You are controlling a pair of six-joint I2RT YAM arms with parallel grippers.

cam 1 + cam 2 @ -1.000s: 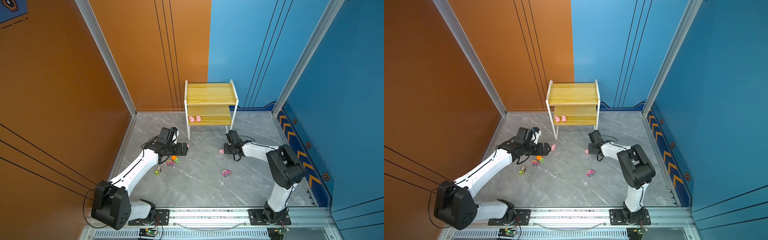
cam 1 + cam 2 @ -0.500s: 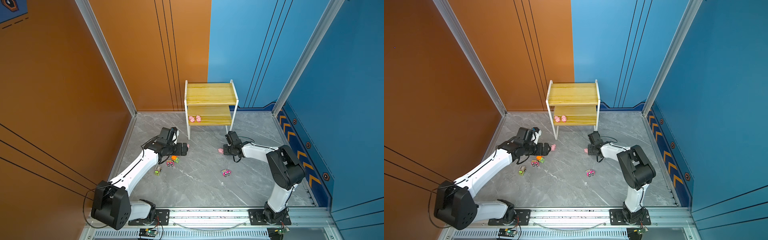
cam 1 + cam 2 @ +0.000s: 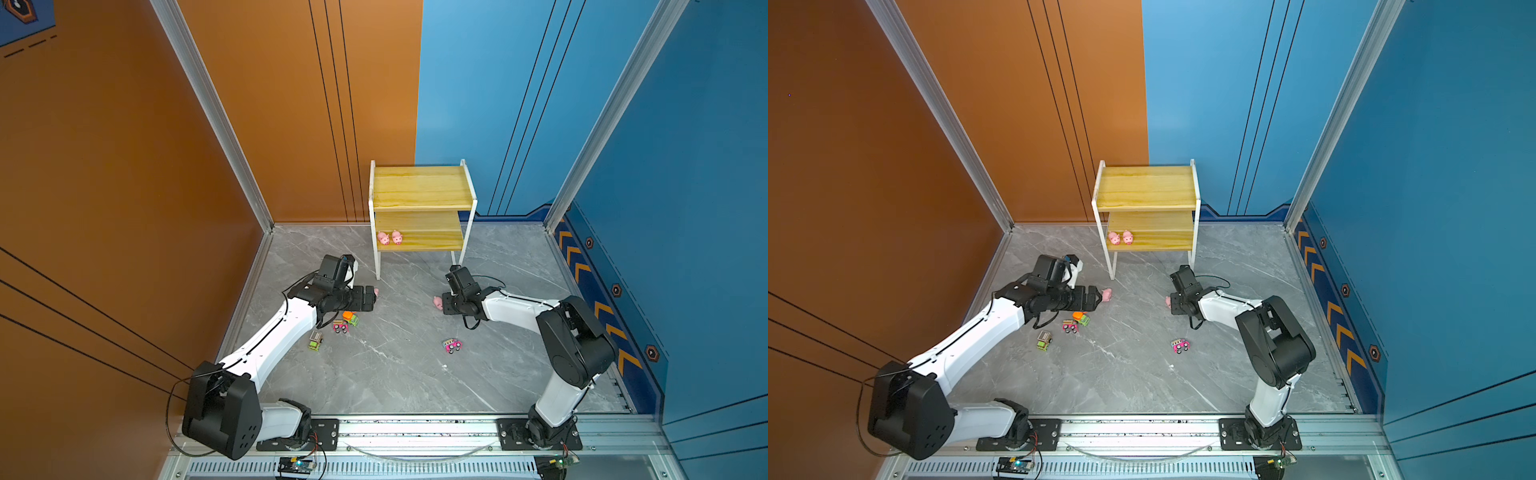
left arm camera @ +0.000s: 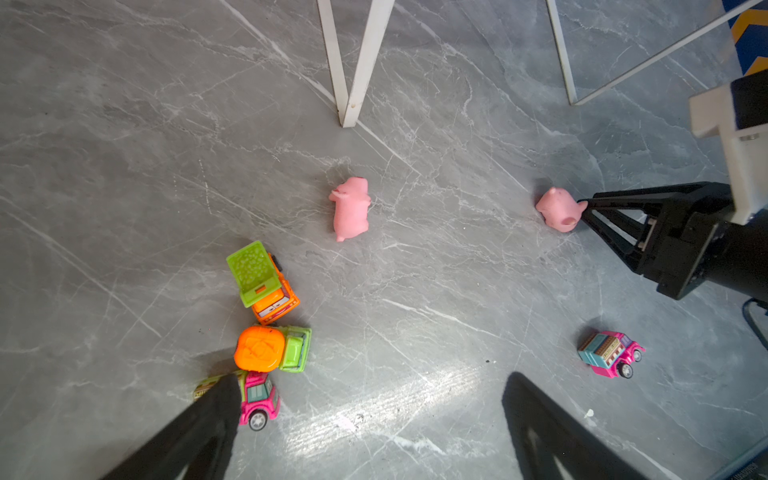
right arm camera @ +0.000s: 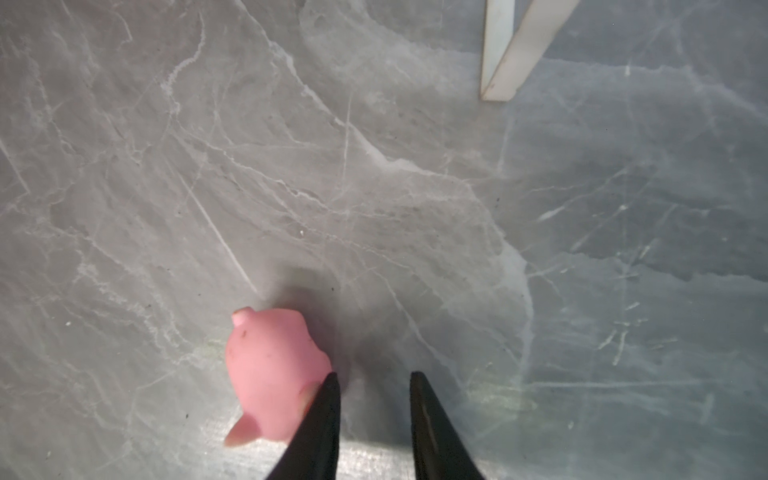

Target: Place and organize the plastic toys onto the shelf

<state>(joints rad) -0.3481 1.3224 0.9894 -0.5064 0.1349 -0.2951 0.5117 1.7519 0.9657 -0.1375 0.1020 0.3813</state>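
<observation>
On the left, the left gripper (image 4: 372,380) hangs well above the grey floor (image 3: 399,374) with its jaws spread wide and nothing between them. Four toy trucks cluster by it: a yellow-green truck (image 3: 315,340) nearest the front, a pink truck (image 4: 257,399) partly under one finger, an orange mixer truck (image 4: 270,349) touching it, and a green-bed truck (image 4: 264,282) just beyond.

Just right of the fingertips, apart from the trucks, the left pig (image 4: 351,208) lies on the floor. Its long axis seems to run roughly along the gripper's reach, so the jaws should close across its narrow flanks after a reach down and forward. This arm is plainly the nearer one.

Further back in the middle, the shelf (image 3: 419,195) holds two pigs (image 3: 390,237) side by side at the left end of its lower board; the upper board is bare.

Right of centre, the right pig (image 5: 274,374) lies on the floor just left of the right gripper (image 5: 372,376). Its jaws are drawn nearly together with a narrow empty gap. The pig touches the outer face of one finger (image 5: 324,399), outside the gap, so it is not held. To grip it, the jaws would likely need to widen and shift over the pig.

A lone pink truck (image 3: 452,345) sits nearer the front.
</observation>
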